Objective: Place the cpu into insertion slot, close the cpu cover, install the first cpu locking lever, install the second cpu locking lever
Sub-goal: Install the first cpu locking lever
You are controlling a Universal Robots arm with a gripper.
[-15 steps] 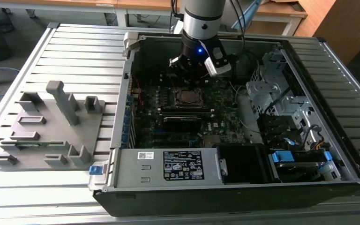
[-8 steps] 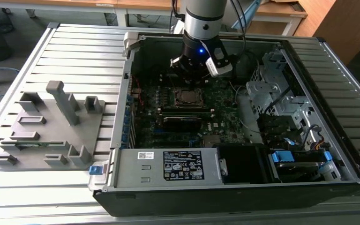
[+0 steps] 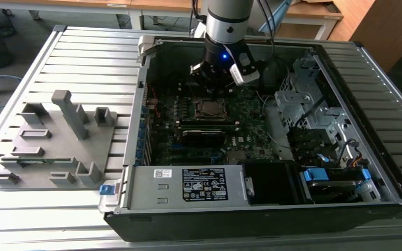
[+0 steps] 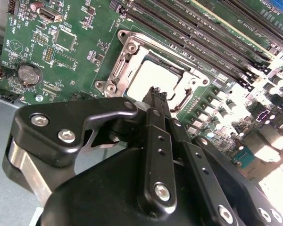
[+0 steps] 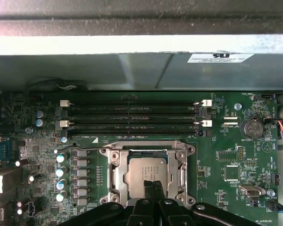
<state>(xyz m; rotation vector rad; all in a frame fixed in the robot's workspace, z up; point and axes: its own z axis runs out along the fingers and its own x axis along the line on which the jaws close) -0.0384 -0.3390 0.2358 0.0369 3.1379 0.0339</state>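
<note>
I read the tool (image 5: 153, 185) as pressed together, pinching nothing, its tips just over the cpu (image 5: 139, 172). The cpu sits in the insertion slot (image 5: 146, 152), with the cpu cover (image 5: 117, 174) lying flat around it.

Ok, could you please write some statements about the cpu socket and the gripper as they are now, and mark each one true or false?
1. The cpu sits in the insertion slot. True.
2. The cpu cover stands upright. False: it lies flat around the cpu.
3. The gripper has its fingers spread wide. False: they are shut together, with nothing between them.
4. In both wrist views the gripper's tips are at the cpu's edge. True.
5. The grey fixture plate lies at the exterior view's right of the computer case. False: it lies at that view's left.
</note>
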